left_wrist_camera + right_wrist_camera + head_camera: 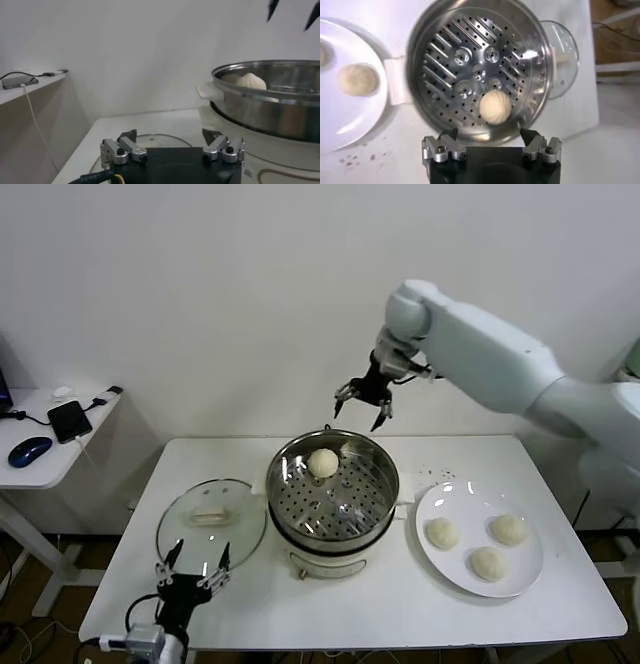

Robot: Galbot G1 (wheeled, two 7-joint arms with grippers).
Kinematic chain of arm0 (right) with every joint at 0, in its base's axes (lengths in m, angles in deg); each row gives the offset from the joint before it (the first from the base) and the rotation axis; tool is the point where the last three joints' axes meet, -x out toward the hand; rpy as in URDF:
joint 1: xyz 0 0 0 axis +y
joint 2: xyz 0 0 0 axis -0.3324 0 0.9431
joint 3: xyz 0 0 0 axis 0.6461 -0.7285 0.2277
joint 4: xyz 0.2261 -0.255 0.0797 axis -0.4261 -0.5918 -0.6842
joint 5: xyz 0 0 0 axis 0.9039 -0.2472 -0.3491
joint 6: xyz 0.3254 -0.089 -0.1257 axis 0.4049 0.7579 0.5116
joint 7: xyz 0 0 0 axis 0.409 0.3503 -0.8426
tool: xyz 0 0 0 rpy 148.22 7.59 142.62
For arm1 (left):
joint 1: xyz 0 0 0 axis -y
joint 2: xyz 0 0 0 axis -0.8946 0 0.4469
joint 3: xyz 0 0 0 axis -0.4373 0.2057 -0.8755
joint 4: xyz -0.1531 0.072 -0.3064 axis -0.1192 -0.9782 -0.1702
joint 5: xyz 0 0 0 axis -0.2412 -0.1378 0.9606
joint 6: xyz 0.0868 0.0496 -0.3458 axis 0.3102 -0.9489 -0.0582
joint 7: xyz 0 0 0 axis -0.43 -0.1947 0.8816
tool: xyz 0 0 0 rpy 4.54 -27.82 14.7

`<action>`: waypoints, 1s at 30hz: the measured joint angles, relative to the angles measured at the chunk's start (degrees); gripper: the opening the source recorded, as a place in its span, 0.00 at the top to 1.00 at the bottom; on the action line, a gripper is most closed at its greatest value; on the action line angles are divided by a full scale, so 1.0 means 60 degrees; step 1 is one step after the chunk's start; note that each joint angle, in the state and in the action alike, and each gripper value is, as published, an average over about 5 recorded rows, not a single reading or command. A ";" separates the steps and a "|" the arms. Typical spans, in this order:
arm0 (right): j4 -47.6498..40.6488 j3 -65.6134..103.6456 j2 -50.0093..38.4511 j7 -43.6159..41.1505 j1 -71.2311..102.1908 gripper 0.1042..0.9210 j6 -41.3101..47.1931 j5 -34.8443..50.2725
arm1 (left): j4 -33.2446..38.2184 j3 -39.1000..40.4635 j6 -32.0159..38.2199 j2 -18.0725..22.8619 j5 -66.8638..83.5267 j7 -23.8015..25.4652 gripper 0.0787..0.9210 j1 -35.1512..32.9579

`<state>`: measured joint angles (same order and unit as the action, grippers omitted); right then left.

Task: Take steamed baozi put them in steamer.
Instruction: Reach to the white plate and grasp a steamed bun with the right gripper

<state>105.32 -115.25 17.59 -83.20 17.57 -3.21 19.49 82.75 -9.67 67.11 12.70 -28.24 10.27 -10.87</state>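
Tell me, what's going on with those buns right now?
Right gripper open, empty, above the steamer. Left gripper open, parked by the glass lid. One baozi in, three on the plate. Nothing in the way.

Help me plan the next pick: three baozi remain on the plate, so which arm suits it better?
Right. The right gripper hangs open above the steamer, next to the plate on the robot's right. The left gripper sits low beside the glass lid, across the steamer from the baozi.
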 measured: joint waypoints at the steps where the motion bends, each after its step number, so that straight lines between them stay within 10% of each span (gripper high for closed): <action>1: 0.0199 -0.0040 -0.0252 0.0001 -0.0047 0.12 0.0418 0.0118 | -0.0001 0.0000 -0.0010 -0.0022 0.0014 0.0012 0.12 0.0008; 15: 0.2485 -0.0141 -0.3270 0.0121 0.0651 0.12 0.7506 0.0923 | 0.0041 0.0023 -0.0154 -0.0281 0.0297 0.0144 0.12 -0.0019; 30: 0.3045 0.1561 -0.3770 0.0625 0.3686 0.12 0.9245 -0.0386 | -0.0007 0.0016 -0.0163 -0.0338 0.0393 0.0126 0.12 -0.0104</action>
<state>123.59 -105.89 -5.03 -79.45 39.68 52.26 17.17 82.71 -9.57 66.13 10.67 -25.89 11.03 -11.50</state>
